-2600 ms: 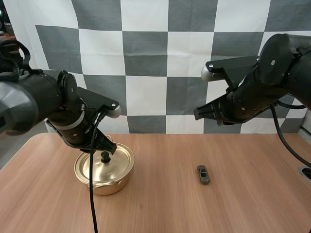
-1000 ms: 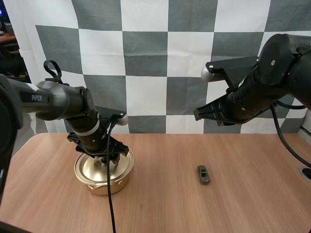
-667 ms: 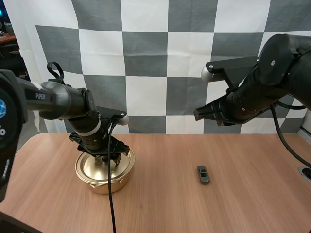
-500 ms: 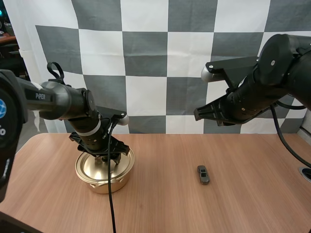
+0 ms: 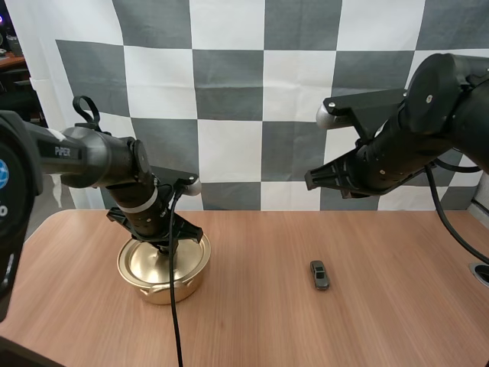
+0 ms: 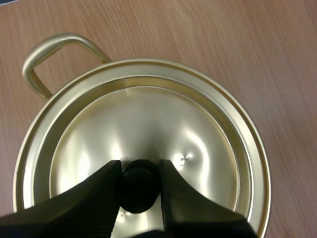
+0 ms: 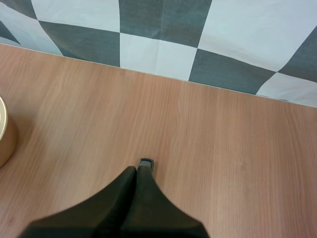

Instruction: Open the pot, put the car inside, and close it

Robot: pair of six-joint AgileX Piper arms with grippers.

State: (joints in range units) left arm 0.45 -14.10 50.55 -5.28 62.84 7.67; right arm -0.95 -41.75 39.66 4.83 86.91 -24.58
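Knob (image 6: 136, 189) sits pinched in your left gripper (image 6: 139, 169), ready to lift the lid (image 6: 148, 119) off the pot (image 5: 183, 287). Right gripper (image 7: 137, 172) is closed and empty, waiting above the car (image 5: 319, 274), which lies at the pot's 3 o'clock, well apart.

the pot (image 5: 165, 293) and lid (image 6: 148, 119) are glossy gold-toned metal. the knob (image 6: 137, 186) is matt black. the worktop (image 5: 367, 321) is smooth wood.
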